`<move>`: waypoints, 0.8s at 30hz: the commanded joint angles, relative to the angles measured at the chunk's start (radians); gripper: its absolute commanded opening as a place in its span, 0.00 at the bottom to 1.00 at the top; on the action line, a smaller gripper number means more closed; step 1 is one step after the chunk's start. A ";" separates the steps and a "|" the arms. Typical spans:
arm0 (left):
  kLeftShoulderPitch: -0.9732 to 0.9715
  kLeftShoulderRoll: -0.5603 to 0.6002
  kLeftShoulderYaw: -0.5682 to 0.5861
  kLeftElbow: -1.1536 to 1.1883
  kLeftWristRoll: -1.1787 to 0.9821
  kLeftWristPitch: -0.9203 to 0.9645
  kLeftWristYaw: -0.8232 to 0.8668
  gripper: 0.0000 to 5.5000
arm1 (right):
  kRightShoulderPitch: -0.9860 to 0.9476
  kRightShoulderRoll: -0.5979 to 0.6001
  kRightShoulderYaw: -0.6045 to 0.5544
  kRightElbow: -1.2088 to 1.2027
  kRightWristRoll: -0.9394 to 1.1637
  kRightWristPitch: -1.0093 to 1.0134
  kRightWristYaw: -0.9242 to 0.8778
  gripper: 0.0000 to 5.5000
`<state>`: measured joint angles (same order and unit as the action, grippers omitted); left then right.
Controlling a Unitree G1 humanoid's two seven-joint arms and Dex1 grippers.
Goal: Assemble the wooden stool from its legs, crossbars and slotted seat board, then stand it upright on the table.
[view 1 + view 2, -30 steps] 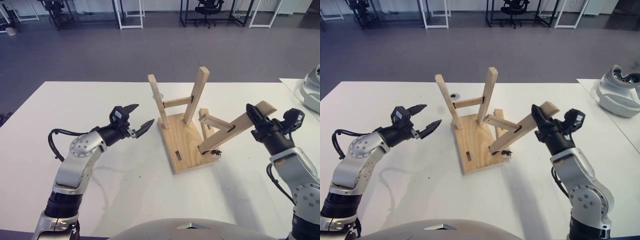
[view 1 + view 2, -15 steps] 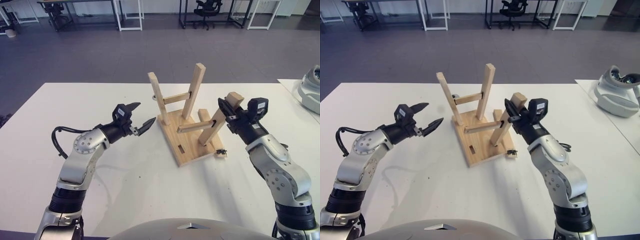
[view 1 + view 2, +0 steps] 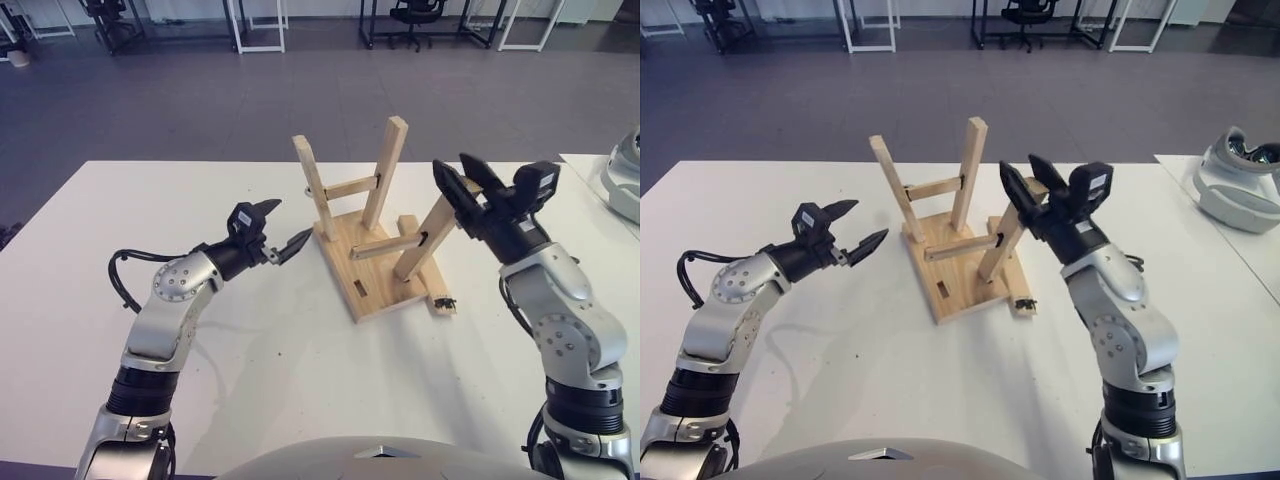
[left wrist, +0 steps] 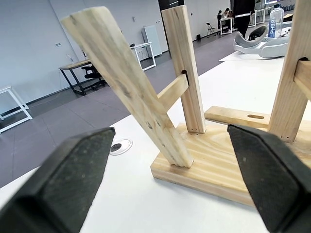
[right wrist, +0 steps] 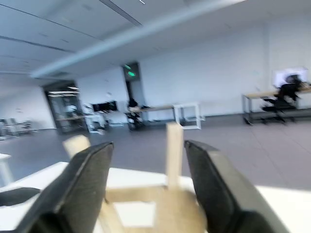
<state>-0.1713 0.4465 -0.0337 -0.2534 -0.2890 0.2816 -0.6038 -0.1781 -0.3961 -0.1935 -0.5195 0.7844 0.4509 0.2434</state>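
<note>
On a white table (image 3: 300, 390), a partly built wooden stool lies upside down at centre, its slotted seat board (image 3: 385, 285) flat on the surface. Two legs (image 3: 312, 185) rise from the board's far edge, splaying a little apart, joined by a short crossbar (image 3: 350, 187) at mid-height. A third leg (image 3: 420, 250) stands on the board's right side, leaning right, its upper end up among the fingers of the right gripper (image 3: 450, 162); whether it touches them cannot be told. That gripper's jaws are spread wide, and they also look wide apart in the blurred right wrist view. The left gripper (image 3: 292, 218) hovers just left of the board, clear of the wood, its jaws likewise wide and pointed at the nearest upright leg. A second crossbar (image 3: 385, 245) juts left from the leaning leg's middle, over the board. A loose slotted wooden piece (image 4: 233, 115) lies flat along the board's right edge. A small dark object (image 3: 443, 299), too small to identify, sits at that piece's near end.
</note>
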 commanded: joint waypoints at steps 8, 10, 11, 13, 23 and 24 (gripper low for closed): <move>-0.011 -0.009 0.011 0.013 0.028 -0.015 0.016 0.78 | -0.136 -0.102 -0.034 0.445 -0.120 0.118 -0.105 0.77; -0.017 -0.010 0.013 0.020 0.032 -0.016 0.018 0.78 | -0.086 -0.085 0.070 0.517 -0.205 0.127 -0.057 0.77; -0.021 -0.010 0.012 0.025 0.034 -0.017 0.018 0.78 | -0.060 -0.076 0.117 0.532 -0.237 0.138 -0.038 0.77; -0.023 -0.010 0.012 0.030 0.037 -0.017 0.021 0.78 | -0.026 -0.062 0.190 0.554 -0.304 0.153 -0.024 0.77; -0.021 -0.014 -0.002 0.047 0.050 -0.024 0.024 0.78 | 0.058 -0.059 0.291 0.482 -0.484 0.259 -0.019 0.77; -0.020 -0.013 -0.003 0.048 0.051 -0.025 0.025 0.78 | 0.066 -0.059 0.285 0.468 -0.488 0.274 -0.019 0.73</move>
<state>-0.1756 0.4330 -0.0339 -0.2077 -0.2602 0.2702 -0.5812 -0.1424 -0.4546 0.0872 -0.0354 0.3084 0.6856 0.2150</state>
